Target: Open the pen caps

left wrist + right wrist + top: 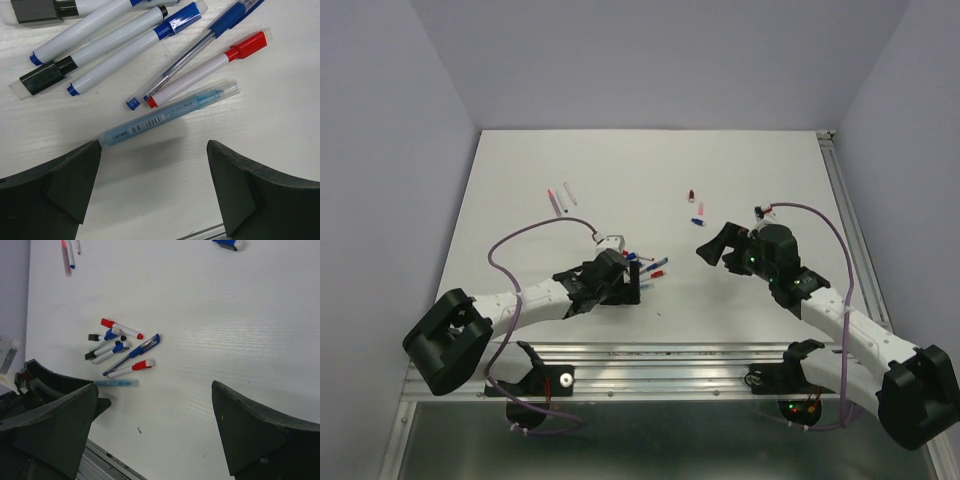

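A cluster of capped pens (645, 266) lies on the white table just ahead of my left gripper (628, 283). In the left wrist view the nearest is a translucent light-blue pen (170, 113). Behind it lie a white pen with a red cap (246, 45), a clear blue pen (200, 42), white pens with blue caps (177, 21) and two with black caps (42, 80). My left gripper (154, 185) is open and empty, its left finger tip by the light-blue pen's end. My right gripper (712, 248) is open and empty above bare table (152, 425), right of the cluster (120, 347).
Loose caps lie further back: a red one (691, 193) and a blue one (700, 210), the blue one also in the right wrist view (227, 244). Three slim pens (560, 197) lie at the back left. A metal rail (650, 360) runs along the near table edge.
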Action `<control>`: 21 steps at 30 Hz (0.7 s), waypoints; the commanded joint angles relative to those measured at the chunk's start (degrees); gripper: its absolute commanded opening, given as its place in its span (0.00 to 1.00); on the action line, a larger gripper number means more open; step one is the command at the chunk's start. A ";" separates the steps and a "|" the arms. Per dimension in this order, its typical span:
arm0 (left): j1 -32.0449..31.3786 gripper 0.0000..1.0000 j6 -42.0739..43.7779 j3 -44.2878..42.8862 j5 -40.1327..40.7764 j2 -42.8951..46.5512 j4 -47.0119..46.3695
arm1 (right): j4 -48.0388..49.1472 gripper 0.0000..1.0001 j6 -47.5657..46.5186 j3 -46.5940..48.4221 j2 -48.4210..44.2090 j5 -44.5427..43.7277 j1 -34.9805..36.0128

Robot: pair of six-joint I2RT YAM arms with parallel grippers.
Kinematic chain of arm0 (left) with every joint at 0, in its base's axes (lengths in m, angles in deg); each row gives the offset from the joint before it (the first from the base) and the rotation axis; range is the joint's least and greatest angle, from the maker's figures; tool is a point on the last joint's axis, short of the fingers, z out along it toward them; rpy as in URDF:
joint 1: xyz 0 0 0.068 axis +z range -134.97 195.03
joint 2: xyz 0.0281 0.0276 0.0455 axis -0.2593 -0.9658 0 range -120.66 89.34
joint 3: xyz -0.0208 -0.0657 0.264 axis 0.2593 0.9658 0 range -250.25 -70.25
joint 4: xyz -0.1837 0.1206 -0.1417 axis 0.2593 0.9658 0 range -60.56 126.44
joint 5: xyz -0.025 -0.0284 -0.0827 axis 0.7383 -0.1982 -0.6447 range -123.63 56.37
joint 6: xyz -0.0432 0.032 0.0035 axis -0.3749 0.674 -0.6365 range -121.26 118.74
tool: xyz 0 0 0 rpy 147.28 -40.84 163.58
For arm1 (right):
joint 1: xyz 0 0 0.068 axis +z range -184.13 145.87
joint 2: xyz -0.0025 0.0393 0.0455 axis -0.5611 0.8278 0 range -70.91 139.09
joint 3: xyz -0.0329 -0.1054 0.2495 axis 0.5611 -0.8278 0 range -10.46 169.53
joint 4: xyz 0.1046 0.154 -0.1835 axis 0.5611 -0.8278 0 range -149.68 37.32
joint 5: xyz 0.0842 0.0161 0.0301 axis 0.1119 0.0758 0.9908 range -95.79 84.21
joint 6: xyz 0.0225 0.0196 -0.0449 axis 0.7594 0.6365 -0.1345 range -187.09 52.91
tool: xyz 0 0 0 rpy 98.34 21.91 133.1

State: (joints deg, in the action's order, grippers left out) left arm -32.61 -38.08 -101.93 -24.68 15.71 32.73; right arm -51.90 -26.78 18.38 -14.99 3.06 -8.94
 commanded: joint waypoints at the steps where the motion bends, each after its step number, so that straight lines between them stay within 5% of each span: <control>1: -2.28 0.99 -0.89 0.92 0.01 -0.55 -0.48 | 2.65 1.00 -0.76 -1.86 0.68 0.65 0.12; 21: -5.71 0.99 1.93 -4.53 3.17 -8.10 1.19 | 3.18 1.00 -0.15 -1.95 2.26 0.47 0.21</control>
State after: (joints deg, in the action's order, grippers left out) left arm -38.14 -36.25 -105.12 -23.23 10.86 31.05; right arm -51.77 -26.76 17.74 -13.02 3.25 -8.94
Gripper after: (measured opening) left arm 0.986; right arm 0.999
